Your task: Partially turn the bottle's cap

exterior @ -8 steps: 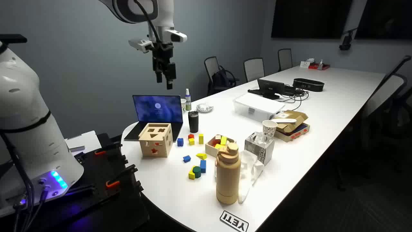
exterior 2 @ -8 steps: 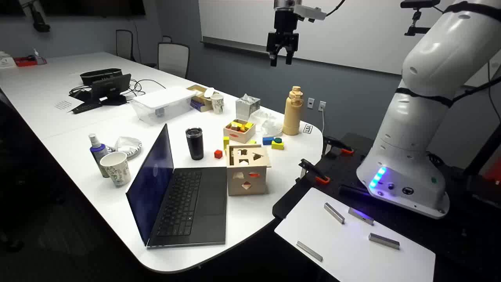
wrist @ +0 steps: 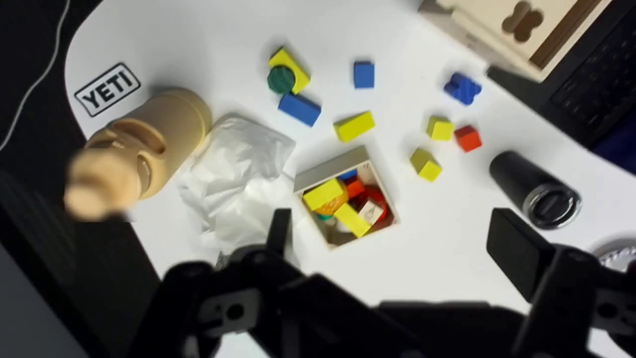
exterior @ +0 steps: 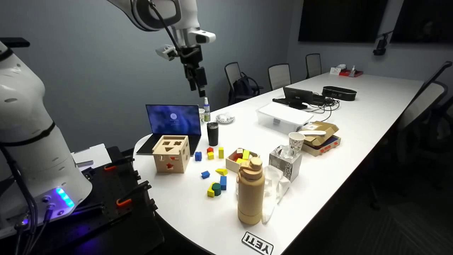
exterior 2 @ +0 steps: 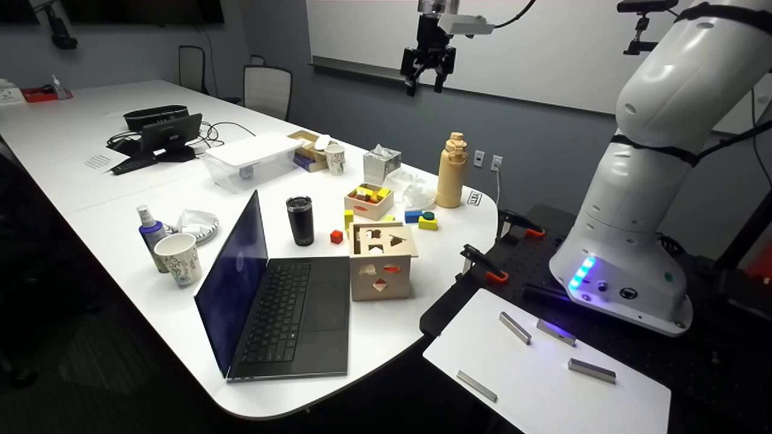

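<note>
The tall tan bottle stands upright near the table's rounded end in both exterior views (exterior: 250, 198) (exterior 2: 451, 178). Its round tan cap (exterior: 255, 163) is on top; it also shows in an exterior view (exterior 2: 456, 138). In the wrist view the bottle (wrist: 176, 117) lies at the left, and its cap (wrist: 99, 186) points toward the camera, partly blurred. My gripper (exterior: 197, 89) is high above the table, well apart from the bottle and on the laptop side of it. In the wrist view the gripper (wrist: 395, 233) is wide open with nothing between its fingers.
Crumpled white plastic (wrist: 238, 174) and a tissue box (exterior: 286, 164) stand beside the bottle. A small box of blocks (exterior: 231, 165), loose blocks, a wooden shape box (exterior: 170, 161), a black tumbler (exterior: 212, 134) and an open laptop (exterior 2: 301, 319) share the table.
My gripper has moved to the right in one exterior view and slightly left and up in another, and it now leans more. It stays open. The bottle has not moved.
</note>
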You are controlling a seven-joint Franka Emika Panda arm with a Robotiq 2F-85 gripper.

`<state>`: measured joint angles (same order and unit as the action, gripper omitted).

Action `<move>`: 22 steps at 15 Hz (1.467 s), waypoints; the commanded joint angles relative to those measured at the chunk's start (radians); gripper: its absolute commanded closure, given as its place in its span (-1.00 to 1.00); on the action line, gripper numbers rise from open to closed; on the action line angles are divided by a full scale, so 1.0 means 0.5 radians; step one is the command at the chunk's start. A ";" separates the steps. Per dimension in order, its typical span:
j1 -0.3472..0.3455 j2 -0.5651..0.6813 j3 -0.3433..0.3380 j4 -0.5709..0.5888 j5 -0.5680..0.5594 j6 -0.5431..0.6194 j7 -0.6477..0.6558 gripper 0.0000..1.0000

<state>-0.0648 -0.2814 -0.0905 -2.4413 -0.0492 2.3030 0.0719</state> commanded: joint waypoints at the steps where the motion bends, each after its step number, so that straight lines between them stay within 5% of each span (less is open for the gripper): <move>1: -0.157 0.289 0.021 0.216 -0.191 0.273 0.301 -1.00; 9: -0.297 0.784 -0.236 0.676 -0.348 0.264 0.935 -1.00; 15: -0.315 0.888 -0.442 0.610 -0.355 0.340 1.185 -1.00; 22: -0.306 1.074 -0.496 0.539 -0.187 0.474 1.207 -1.00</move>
<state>-0.2281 0.2364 -0.3322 -2.1491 -0.1699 2.4829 0.6383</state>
